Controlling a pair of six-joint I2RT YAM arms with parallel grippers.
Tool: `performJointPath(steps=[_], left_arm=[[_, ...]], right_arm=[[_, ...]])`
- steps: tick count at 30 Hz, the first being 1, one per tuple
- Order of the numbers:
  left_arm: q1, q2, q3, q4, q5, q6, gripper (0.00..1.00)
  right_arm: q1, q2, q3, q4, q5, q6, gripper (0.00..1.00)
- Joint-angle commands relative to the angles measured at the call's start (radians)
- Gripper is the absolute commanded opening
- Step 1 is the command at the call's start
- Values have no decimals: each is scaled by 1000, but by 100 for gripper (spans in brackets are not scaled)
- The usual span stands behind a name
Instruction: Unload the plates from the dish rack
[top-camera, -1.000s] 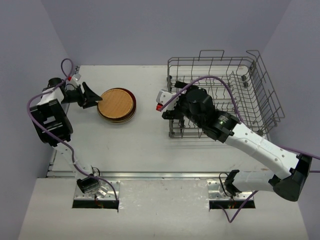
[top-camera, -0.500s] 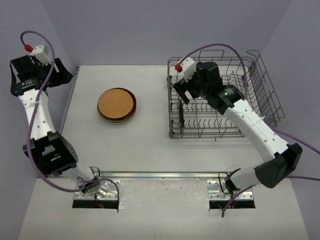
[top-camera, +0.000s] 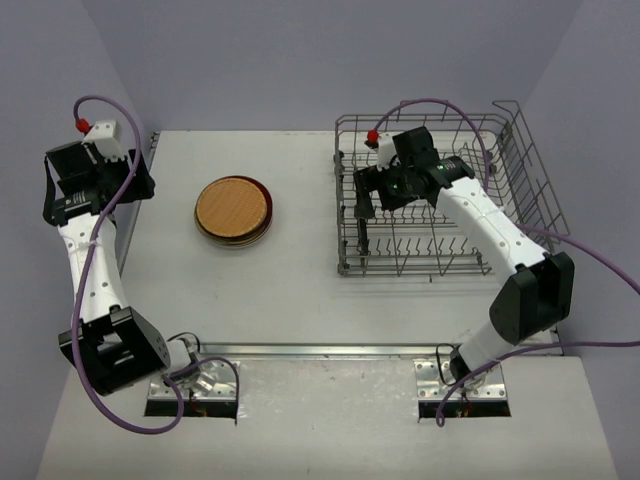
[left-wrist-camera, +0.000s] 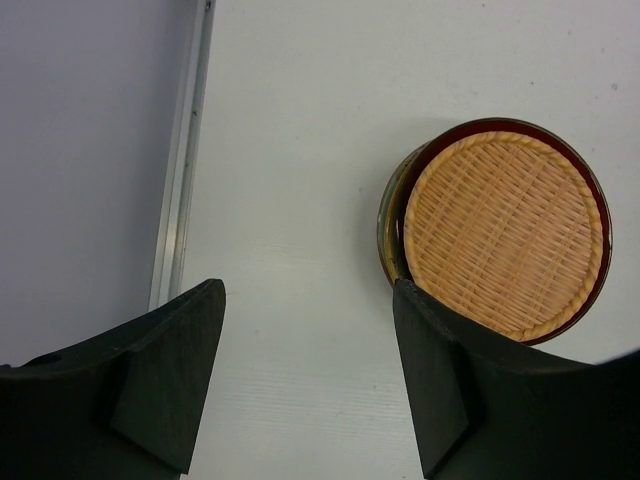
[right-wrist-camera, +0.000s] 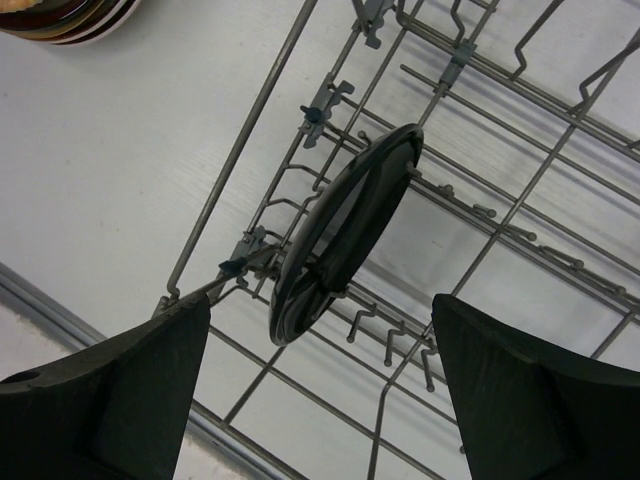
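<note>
The dish rack (top-camera: 450, 240) is grey metal wire, the black plate (right-wrist-camera: 345, 235) smooth, the top plate (left-wrist-camera: 505, 235) woven-textured.

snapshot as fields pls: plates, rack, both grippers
stacked plates: on the table, left of the rack, woven orange-brown one on top
dish rack: one black plate visible, on edge between tines at its left end
left gripper: open, empty, raised left of the stack
right gripper: open, over the black plate, not gripping it

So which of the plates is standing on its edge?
The black plate, on edge between the dish rack tines; the other plates lie stacked flat on the table.
</note>
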Motion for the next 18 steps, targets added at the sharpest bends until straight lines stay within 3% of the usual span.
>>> performJointPath(steps=[1,5,11,18], left_arm=[[-4,-34,-7,41,-8,16,66],[-4,-17,11,40,4,-1,66],[-4,2,35,24,3,-10,66],[-5,7,32,25,0,-12,66]], right_arm=[[-8,21,27,12,-84,61,91],[-8,56,11,17,-80,63,87],[-9,148,21,26,-68,61,74],[-8,163,42,15,-93,81,40]])
